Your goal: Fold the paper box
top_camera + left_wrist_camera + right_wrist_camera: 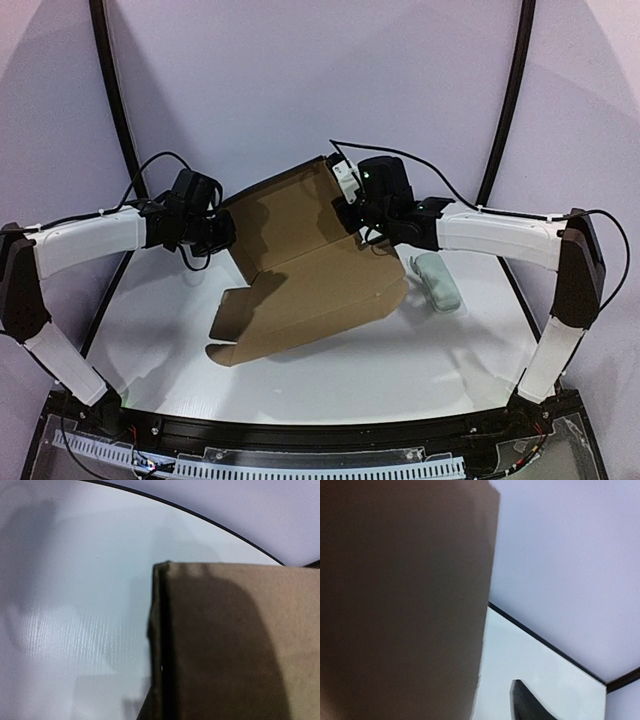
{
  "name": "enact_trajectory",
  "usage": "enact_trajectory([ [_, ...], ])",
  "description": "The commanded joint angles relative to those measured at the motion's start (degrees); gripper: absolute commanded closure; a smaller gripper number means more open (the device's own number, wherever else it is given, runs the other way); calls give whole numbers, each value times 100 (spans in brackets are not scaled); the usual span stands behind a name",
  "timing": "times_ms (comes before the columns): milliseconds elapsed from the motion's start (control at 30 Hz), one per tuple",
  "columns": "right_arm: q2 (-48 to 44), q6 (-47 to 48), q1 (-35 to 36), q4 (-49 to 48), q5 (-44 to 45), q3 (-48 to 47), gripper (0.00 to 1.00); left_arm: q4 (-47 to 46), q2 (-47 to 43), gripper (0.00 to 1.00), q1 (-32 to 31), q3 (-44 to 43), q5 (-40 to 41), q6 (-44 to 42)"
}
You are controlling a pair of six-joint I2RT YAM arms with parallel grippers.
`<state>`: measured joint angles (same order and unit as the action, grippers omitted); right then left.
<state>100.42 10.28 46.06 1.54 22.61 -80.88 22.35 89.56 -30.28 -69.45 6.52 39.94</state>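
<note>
— Nearest you on the tabletop (330, 375), what do you have?
— Your box (320, 290), mid-table. Its front panel lies flat, long axis running left to right and a little skewed. A grey case (437, 281) lies just right of it. Farther back, the rear panel stands raised.
— Which gripper is closer to that panel?
— Neither, I judge. Your left gripper (222, 232) sits at its left edge and your right gripper (348, 208) at its right edge. I cannot tell whether either is clamped on the cardboard or only pressing, since both wrist views show just cardboard up close. The fold likely wants that panel brought forward, toward you.
</note>
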Motion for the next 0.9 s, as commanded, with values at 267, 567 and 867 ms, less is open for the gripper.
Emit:
enact_trajectory([
  [267,753,1026,300,-1456,2115,-87,89,475,95,99,-100,-259,116,402],
  [567,512,521,290,-770,863,-54,51,536,232,99,-116,-411,209,413],
  [867,-144,66,237,-459,78,198,22,580,312,99,-118,-387,202,413],
])
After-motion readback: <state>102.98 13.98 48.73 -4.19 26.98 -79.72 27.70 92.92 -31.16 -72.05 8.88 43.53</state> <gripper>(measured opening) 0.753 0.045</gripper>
